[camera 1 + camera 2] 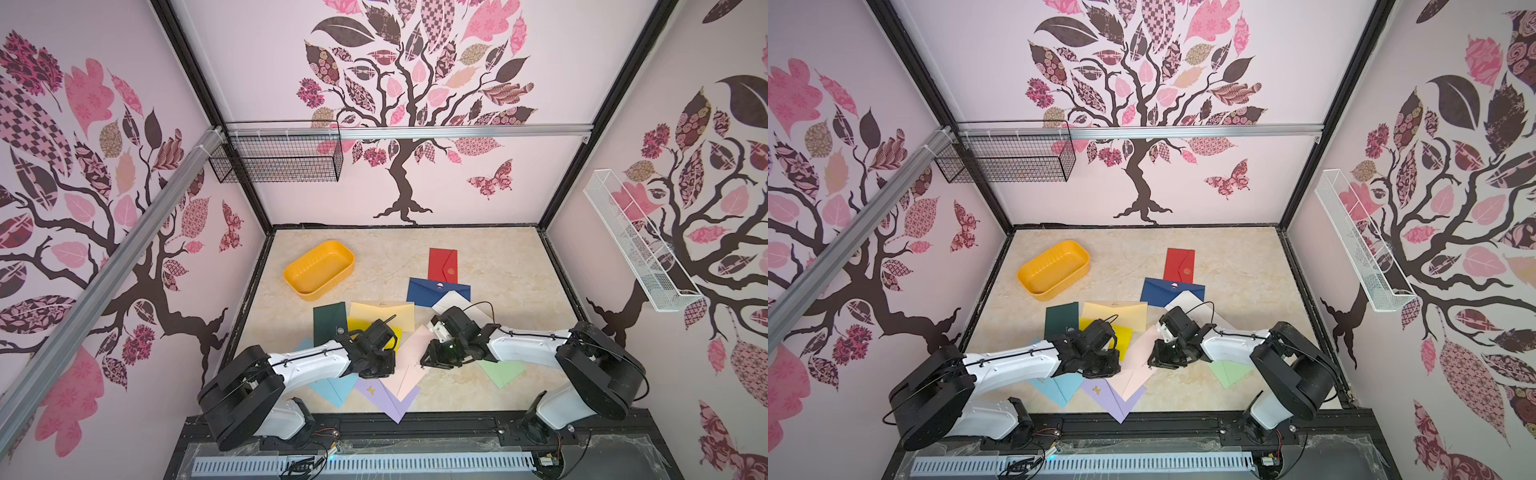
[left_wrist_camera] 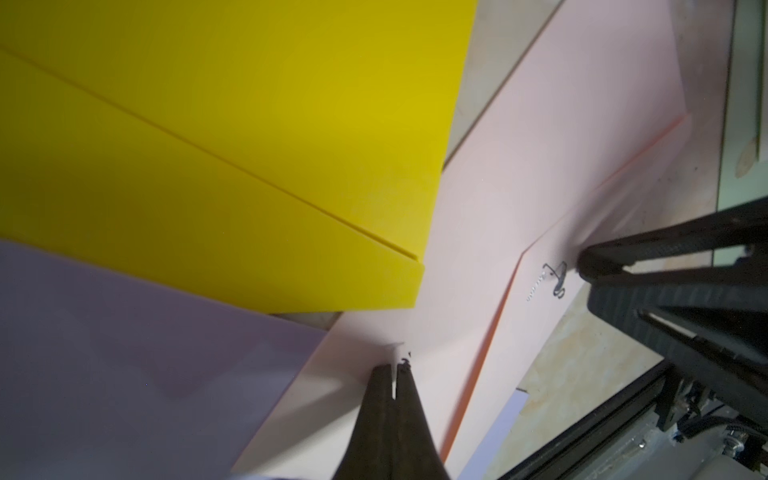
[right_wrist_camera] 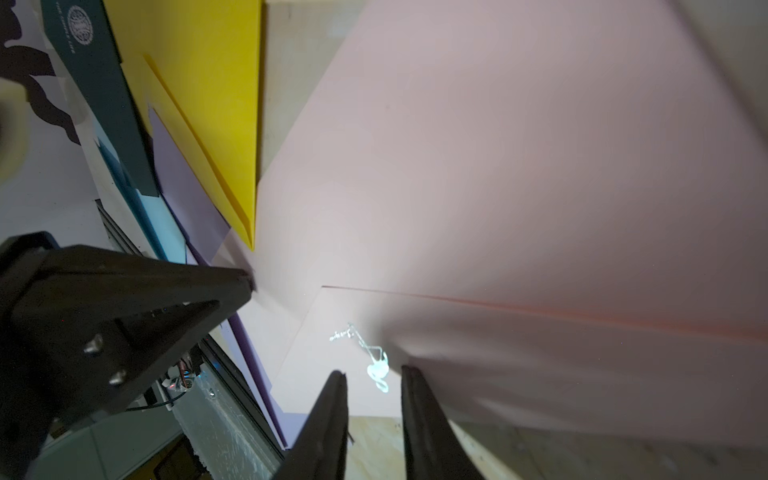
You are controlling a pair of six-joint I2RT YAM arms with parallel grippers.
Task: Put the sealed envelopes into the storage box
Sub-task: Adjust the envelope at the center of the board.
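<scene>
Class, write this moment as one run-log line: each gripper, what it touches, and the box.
left gripper: shut, tips on pink envelope | right gripper: open, at same envelope's edge | box: empty

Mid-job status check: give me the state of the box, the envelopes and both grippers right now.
Box: upright, empty.
Pink envelope: flap shut, outside the box.
Red envelope: flap shut, lying flat, untouched.
Left gripper: shut, tips at the pink envelope's edge.
Right gripper: open, tips over the pink envelope's emblem.
</scene>
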